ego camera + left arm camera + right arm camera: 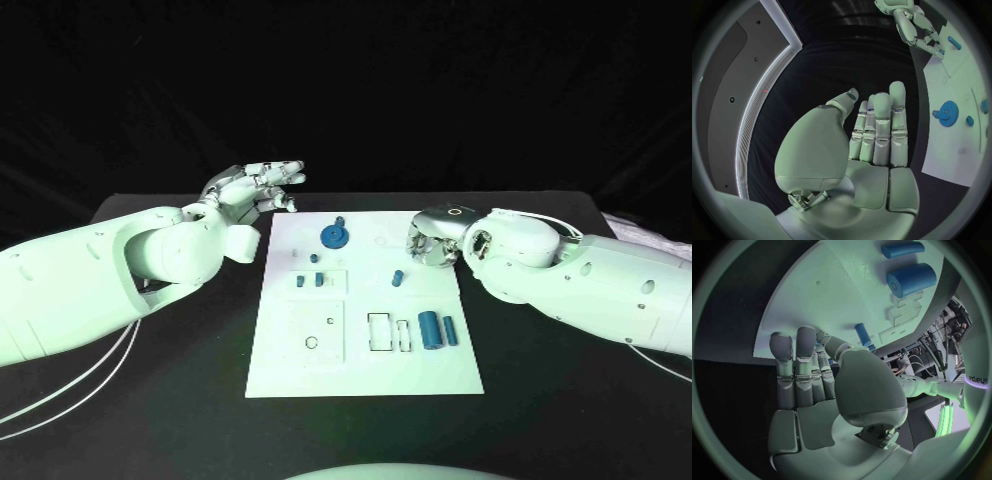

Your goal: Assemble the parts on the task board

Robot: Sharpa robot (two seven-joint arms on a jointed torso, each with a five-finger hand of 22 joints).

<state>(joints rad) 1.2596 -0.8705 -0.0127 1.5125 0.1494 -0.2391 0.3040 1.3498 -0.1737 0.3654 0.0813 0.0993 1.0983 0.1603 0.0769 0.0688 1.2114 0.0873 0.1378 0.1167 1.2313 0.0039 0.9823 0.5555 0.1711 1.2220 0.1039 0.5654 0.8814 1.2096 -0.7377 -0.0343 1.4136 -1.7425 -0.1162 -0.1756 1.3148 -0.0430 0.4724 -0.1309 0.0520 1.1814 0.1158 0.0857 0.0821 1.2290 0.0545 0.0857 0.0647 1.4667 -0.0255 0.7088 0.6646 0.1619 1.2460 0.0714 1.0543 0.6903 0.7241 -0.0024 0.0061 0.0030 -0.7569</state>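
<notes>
Head view: our left hand (260, 190) hovers empty, right hand's fingers close on a small blue part; gear (335, 236) seated; cylinders (430, 329) loose on the board (289, 370).

Matt white task board (289, 370), black table (173, 420)

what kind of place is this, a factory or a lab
Most likely a robotics lab test bench: a black table against a dark backdrop, a white task board with small blue parts such as a blue gear, and cabling beside the board.
</notes>
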